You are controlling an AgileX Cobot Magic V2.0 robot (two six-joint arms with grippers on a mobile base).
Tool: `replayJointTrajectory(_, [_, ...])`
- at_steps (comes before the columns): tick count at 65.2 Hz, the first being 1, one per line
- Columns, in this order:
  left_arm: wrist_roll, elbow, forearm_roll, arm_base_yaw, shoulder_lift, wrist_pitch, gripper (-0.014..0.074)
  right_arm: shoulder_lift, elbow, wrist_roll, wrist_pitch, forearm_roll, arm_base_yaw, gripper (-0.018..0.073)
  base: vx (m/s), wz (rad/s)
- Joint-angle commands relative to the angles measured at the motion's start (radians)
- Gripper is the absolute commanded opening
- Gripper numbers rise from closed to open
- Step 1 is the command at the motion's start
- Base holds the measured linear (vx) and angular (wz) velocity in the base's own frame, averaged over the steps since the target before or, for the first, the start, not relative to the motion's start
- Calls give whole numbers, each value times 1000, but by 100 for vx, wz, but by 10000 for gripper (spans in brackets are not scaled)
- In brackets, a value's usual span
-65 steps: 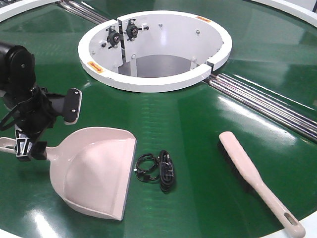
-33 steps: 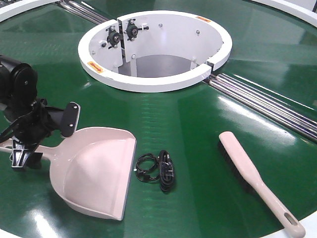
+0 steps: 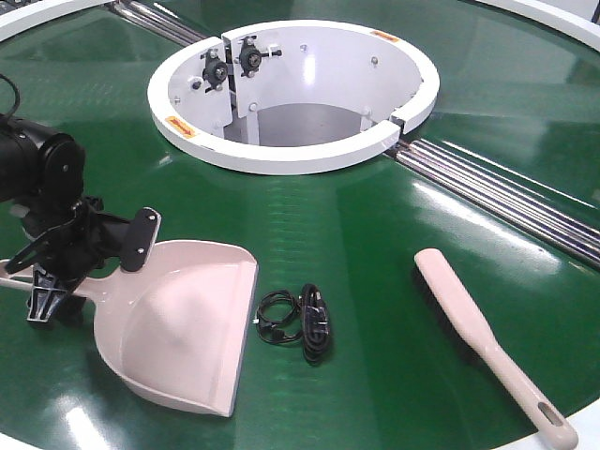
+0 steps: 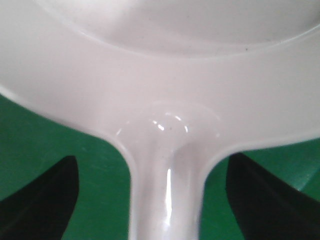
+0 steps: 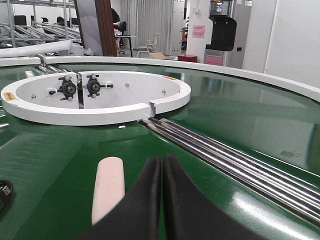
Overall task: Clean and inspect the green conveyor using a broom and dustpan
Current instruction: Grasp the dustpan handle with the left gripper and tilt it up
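The dustpan [image 3: 187, 328] lies on the green conveyor [image 3: 356, 216] at the front left, mouth facing right. My left gripper [image 3: 91, 272] is open and straddles the neck of its handle, one black finger on each side with green gaps between. The left wrist view shows the dustpan [image 4: 165, 75] neck between the two fingers [image 4: 50, 200]. The broom [image 3: 469, 319] lies on the belt at the front right, handle toward the front edge. My right gripper [image 5: 161, 159] is shut and empty, just right of the broom's [image 5: 107, 190] end.
A coiled black cable [image 3: 300, 323] lies between dustpan and broom. The white ring rim [image 3: 291, 150] with an open pit sits at the centre. Steel rods [image 3: 497, 192] run from it to the right. The belt's front edge is near the broom handle's tip.
My left gripper has come down and slightly right over the dustpan handle's neck, its fingers now on either side of it. The dustpan, broom and cable have not moved.
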Motion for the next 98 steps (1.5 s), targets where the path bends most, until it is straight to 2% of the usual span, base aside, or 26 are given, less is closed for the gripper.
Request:
replayJointTrajectory(1, [2, -21, 11, -6, -37, -21, 543, -11, 4, -3, -70, -9, -3, -8, 0, 0])
replayJointTrajectory(12, [2, -21, 13, -6, -37, -33, 450, -11, 4, -3, -70, -9, -3, -8, 0, 0])
replayJointTrajectory(19, [4, -21, 13, -6, -37, -31, 342, -11, 4, -3, -70, -9, -3, -8, 0, 0])
replayJointTrajectory(31, [28, -21, 14, -6, -38, 9, 101, -11, 4, -3, -70, -9, -3, -8, 0, 0])
replayJointTrajectory(38, [28, -21, 36, -7, -43, 32, -10, -11, 4, -3, -70, -9, -3, -8, 0, 0])
replayJointTrajectory(62, [21, -21, 39, -7, -100, 67, -8, -11, 4, -3, -68, -9, -3, -8, 0, 0])
replayJointTrajectory(81, [-100, -21, 38, -9, -100, 87, -8, -11, 4, -3, -68, -9, -3, -8, 0, 0])
replayJointTrajectory(92, [-104, -21, 43, -45, -99, 80, -8, -11, 4, -3, -68, -9, -3, -8, 0, 0])
replayJointTrajectory(98, [-117, -21, 71, -69, -99, 75, -8, -11, 4, -3, -68, -9, -3, -8, 0, 0])
